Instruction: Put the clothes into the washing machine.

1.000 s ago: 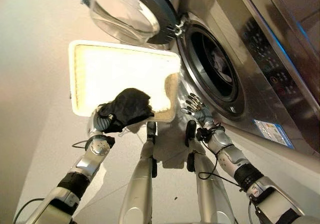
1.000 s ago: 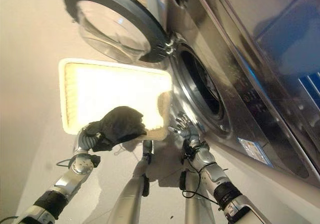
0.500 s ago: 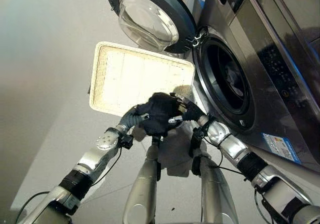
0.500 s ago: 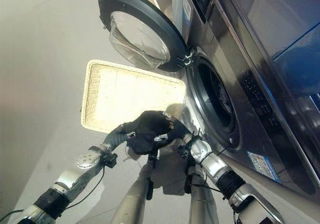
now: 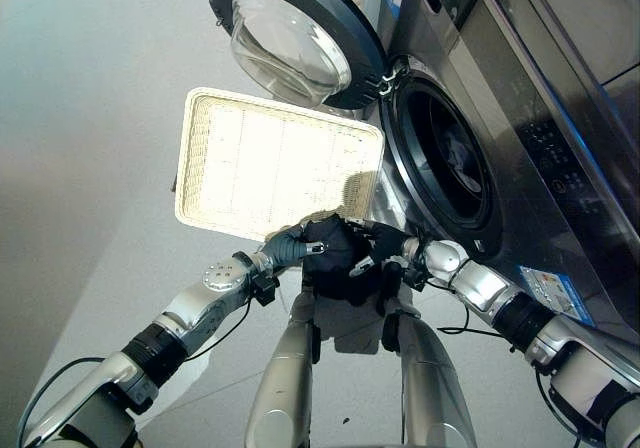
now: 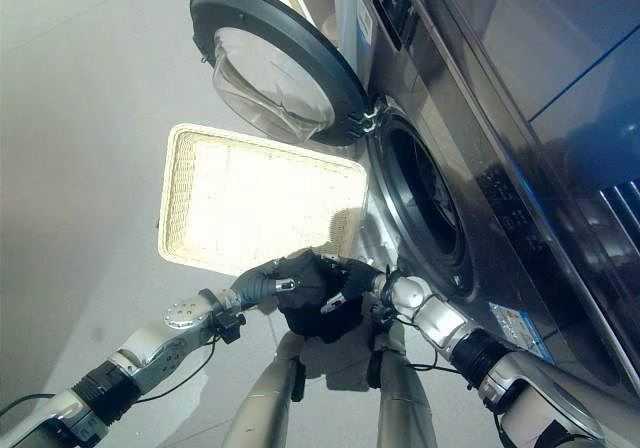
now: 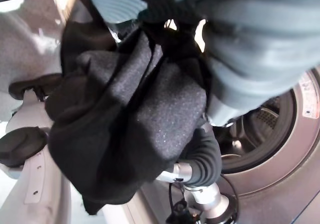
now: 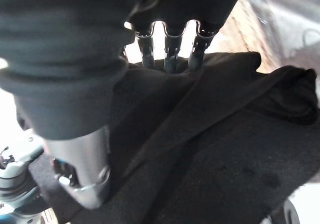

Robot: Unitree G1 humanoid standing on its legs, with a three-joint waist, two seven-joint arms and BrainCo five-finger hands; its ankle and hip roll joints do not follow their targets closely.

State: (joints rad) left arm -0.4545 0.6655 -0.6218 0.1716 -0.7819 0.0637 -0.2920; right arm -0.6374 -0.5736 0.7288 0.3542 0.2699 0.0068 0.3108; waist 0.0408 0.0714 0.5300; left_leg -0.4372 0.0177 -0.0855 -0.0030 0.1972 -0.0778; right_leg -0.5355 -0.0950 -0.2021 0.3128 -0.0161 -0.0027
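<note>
A black cloth [image 5: 341,260] hangs bunched between my two hands, in front of the basket's near edge and left of the washing machine's round opening [image 5: 446,164]. My left hand [image 5: 287,247] is curled on the cloth's left side. From the right, my right hand [image 5: 392,240] is open against it, its fingers [image 8: 167,48] sunk into a fold of the cloth [image 8: 210,134]. In the left wrist view the cloth [image 7: 125,129] droops below the hand, with the drum [image 7: 260,129] behind it. The machine's door [image 5: 297,36] stands swung open to the left.
A flat cream wicker basket [image 5: 215,190] lies on the pale floor left of the machine, just beyond the hands. The open door hangs over its far edge. The machine's steel front [image 5: 560,178] runs along the right side.
My left hand carried the black cloth from the basket's near edge rightward to the right hand, which is open against it. Both hands now sit higher. The camera has shifted.
</note>
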